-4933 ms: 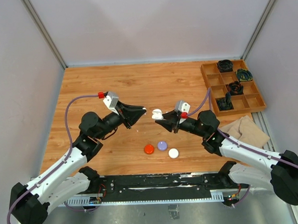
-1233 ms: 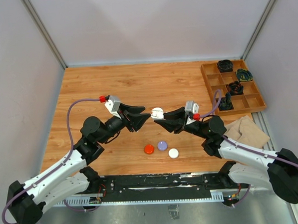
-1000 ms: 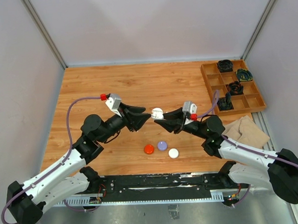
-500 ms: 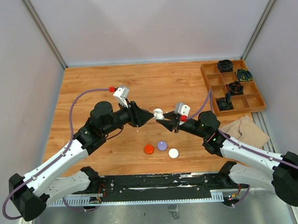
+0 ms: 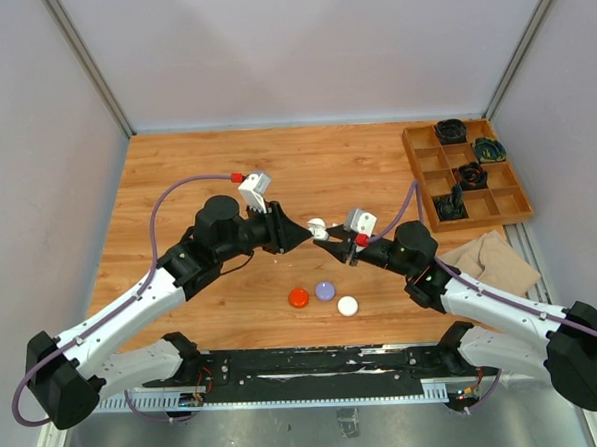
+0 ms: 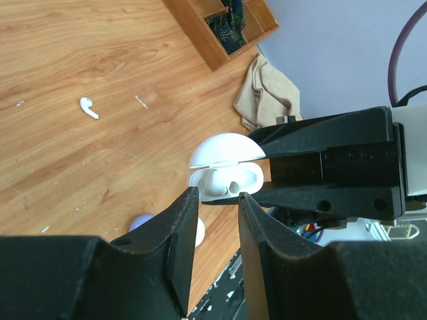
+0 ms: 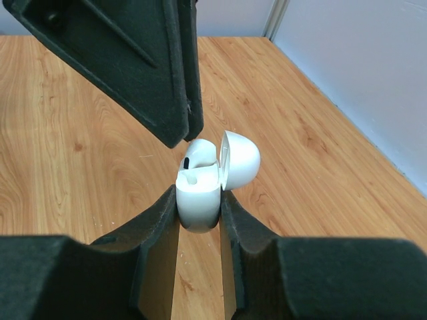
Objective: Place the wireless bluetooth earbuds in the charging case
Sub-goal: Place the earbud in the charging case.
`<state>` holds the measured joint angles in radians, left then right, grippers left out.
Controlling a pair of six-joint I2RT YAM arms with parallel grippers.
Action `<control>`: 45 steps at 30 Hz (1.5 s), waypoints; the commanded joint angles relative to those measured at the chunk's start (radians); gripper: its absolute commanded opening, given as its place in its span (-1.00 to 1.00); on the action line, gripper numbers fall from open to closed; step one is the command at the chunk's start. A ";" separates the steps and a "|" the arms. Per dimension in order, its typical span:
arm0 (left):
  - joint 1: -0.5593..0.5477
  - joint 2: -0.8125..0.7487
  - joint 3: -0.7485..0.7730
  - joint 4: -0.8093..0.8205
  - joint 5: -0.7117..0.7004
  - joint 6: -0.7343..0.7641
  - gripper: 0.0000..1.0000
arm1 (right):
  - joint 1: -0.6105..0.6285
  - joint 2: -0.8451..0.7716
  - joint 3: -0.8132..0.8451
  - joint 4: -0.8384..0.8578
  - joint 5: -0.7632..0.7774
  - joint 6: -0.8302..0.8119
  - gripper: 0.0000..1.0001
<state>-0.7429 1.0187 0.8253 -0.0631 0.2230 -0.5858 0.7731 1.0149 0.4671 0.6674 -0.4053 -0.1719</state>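
Wooden table [image 5: 176, 170], top view. Compartment tray [image 5: 489, 221] sits at 2 o'clock on the boards with dark coiled items in several cells. A beige cloth [image 5: 496, 258] lies just beside the tray at its 6 o'clock.

My two arms meet nose to nose at table centre. My right gripper [image 5: 326, 236] is clamped on the charging case [image 5: 317, 225]. In the right wrist view both pads press the white body from either side [image 7: 198, 200]. The case stands upright, lid hinged open and leaning toward 2 o'clock.

My left gripper [image 5: 303, 233] is parted only a narrow slit. In the left wrist view bare wood shows through the gap [image 6: 217, 197], and the case shows between the fingertips. The fingertips sit at the rim of the open case, and I cannot tell whether they touch it. A white earbud shows inside the case mouth [image 6: 223, 177].

Three round pucks are on the table at 6 o'clock of the case, well apart from it: red [image 5: 298, 298], lilac [image 5: 325, 290], white [image 5: 347, 305].

One white earbud [image 6: 88, 107] lies loose on the wood at 10 o'clock of the case in the left wrist view, well apart from both grippers.
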 commanded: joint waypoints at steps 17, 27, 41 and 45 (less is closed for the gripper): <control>-0.006 0.059 0.058 -0.031 0.007 -0.011 -0.40 | 0.045 0.000 0.037 -0.004 0.028 -0.065 -0.83; -0.006 0.085 0.059 -0.038 0.023 -0.022 -0.44 | 0.079 0.021 0.048 -0.036 0.066 -0.118 -0.84; -0.006 0.089 0.062 -0.102 0.009 -0.014 -0.66 | 0.088 0.028 0.045 -0.048 0.106 -0.147 -0.84; -0.006 0.067 0.074 -0.128 -0.007 0.025 -0.85 | 0.088 0.033 0.038 -0.051 0.122 -0.154 -0.84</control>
<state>-0.7418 1.1179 0.8616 -0.1463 0.2153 -0.6006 0.8436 1.0462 0.4778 0.5762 -0.3157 -0.2989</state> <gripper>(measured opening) 0.195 0.271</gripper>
